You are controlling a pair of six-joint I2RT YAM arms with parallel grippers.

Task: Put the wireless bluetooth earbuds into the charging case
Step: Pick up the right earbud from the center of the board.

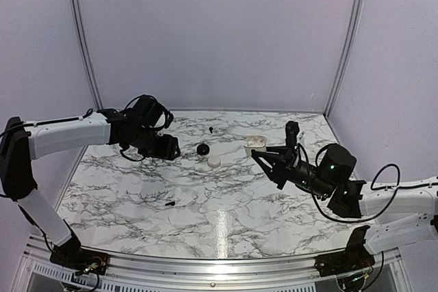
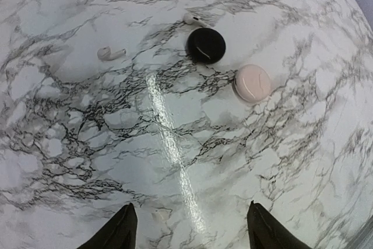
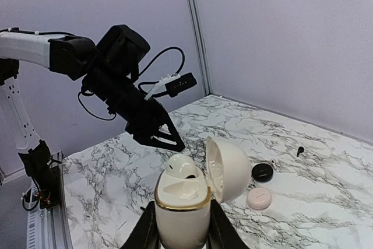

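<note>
Our right gripper pinches an open white case; the left gripper hangs spread. Overhead we catch the near earbud, a speck at seven o'clock from the charging case. That case lies shut, with the puck just beside it at eleven and the far earbud beyond. Two white buds show from the left wrist.

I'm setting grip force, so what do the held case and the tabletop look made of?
Held case: likely glossy cream plastic, going by its smooth sheen, with a gold, metallic-looking band at the rim. Tabletop: white with black marble veining, polished enough to mirror a light streak; stone or printed laminate, I cannot tell.
</note>
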